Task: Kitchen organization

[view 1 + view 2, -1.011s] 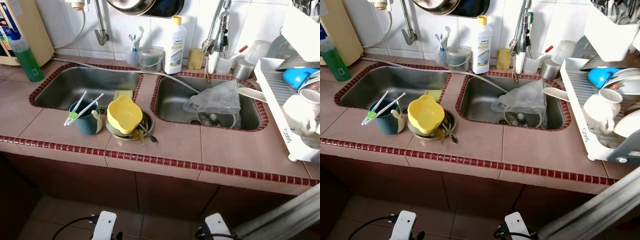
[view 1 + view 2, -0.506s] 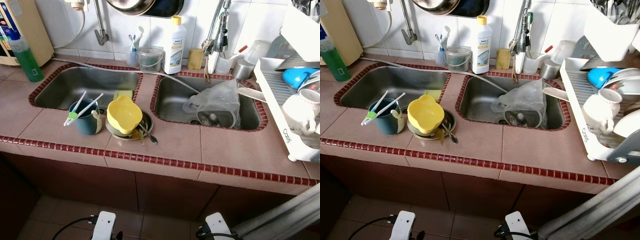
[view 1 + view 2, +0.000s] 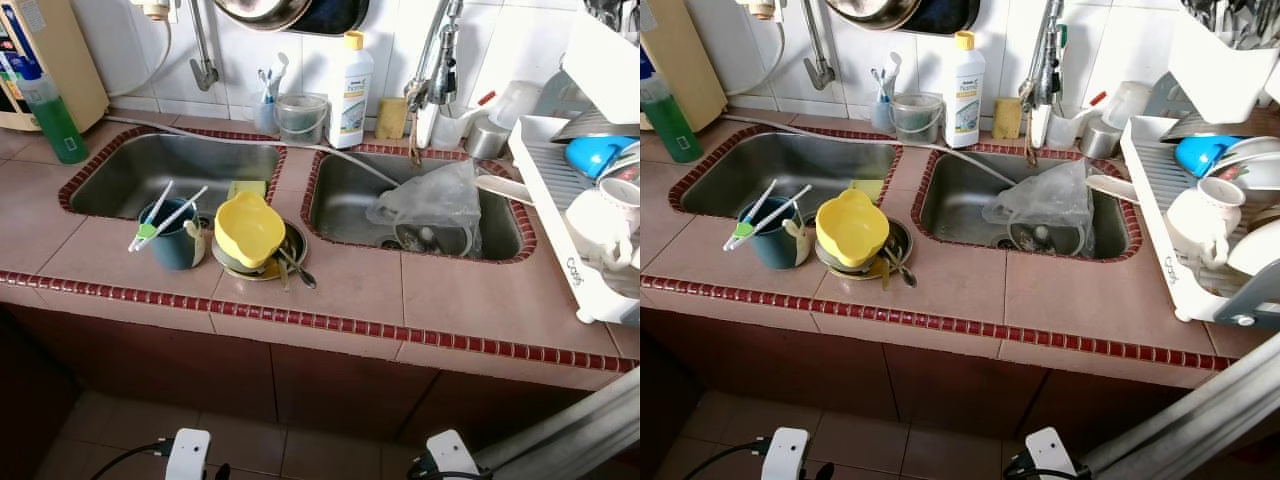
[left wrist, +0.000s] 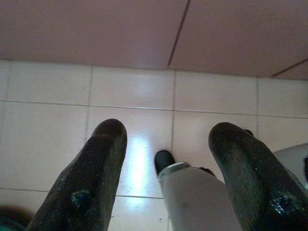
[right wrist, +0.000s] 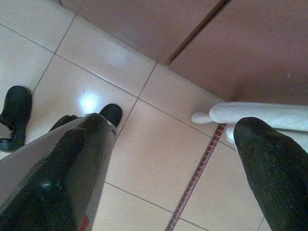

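A yellow bowl (image 3: pixel 248 228) sits tilted on a stack of plates with cutlery (image 3: pixel 298 270) on the counter's front strip, between the two sinks. Beside it stands a teal mug (image 3: pixel 170 238) holding white and green utensils. The right sink (image 3: pixel 345 215) holds a clear plastic bag (image 3: pixel 432 198) over some dishes. Both arms hang low in front of the counter. The left gripper (image 4: pixel 168 130) is open over the floor tiles with nothing between its fingers. The right gripper (image 5: pixel 175 122) is open over the floor too.
A white dish rack (image 3: pixel 560 235) with mugs and a blue bowl fills the counter's right end. A detergent bottle (image 3: pixel 350 90), a clear tub (image 3: pixel 301 118) and a tap (image 3: pixel 436 60) line the back wall. A green bottle (image 3: pixel 48 108) stands far left. The left sink (image 3: pixel 170 172) holds a yellow sponge (image 3: pixel 246 188).
The white arm pieces at the bottom of the eye views have spread a little apart. Nothing on the counter has moved.
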Controlling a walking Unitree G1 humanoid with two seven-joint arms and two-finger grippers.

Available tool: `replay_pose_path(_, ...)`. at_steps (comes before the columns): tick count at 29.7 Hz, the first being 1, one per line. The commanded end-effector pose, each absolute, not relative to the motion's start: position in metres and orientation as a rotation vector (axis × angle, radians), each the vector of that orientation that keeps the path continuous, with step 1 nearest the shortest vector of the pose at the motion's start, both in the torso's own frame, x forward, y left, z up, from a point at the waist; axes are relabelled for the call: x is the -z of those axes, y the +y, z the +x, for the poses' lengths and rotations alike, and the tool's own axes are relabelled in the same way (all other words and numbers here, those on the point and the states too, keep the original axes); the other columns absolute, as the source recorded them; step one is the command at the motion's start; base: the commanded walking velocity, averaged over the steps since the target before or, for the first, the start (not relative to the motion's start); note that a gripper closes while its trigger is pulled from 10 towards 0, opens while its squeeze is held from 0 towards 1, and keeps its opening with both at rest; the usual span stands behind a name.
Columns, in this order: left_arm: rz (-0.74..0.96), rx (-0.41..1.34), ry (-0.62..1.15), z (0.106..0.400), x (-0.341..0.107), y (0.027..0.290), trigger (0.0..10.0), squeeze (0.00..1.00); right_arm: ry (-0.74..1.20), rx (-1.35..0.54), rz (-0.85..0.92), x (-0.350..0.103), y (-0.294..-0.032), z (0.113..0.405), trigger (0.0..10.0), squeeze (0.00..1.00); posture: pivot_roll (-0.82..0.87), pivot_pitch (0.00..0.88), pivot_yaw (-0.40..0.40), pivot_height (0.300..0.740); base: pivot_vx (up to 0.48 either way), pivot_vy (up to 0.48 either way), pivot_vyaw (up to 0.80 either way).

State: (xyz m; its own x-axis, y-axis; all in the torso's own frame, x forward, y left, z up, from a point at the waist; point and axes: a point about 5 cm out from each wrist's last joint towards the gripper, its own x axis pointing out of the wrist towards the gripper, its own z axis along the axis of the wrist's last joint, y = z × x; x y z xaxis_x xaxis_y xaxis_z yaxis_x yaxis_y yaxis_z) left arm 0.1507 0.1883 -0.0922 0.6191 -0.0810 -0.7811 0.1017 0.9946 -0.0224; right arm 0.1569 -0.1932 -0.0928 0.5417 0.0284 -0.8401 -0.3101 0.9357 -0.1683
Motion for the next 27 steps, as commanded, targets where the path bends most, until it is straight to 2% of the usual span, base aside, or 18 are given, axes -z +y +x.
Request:
replay_pose_path(1,0.008,0.105,0.911,0.1455,0.0944,0.1868,10.0,0.0,0.978,-0.201,-0.298,0.0931,-0.1921,0.1561,10.0,0.0,0.01,0.0,-0.027,0.74,0.0,0.0,0.0)
replay_pose_path(6,0.007,0.111,0.924,0.142,0.0961,0.1845,10.0,0.0,0.982,-0.205,-0.294,0.094,-0.1902,0.1546,10.0,0.0,0.0,0.0,-0.027,0.74,0.0,0.0,0.0)
replay_pose_path(27,0.016,0.12,0.93,0.1438,0.0956,0.1858,10.0,0.0,0.994,-0.211,-0.293,0.0954,-0.1878,0.1522,10.0,0.0,0.0,0.0,-0.021,0.74,-0.276,0.0,0.0)
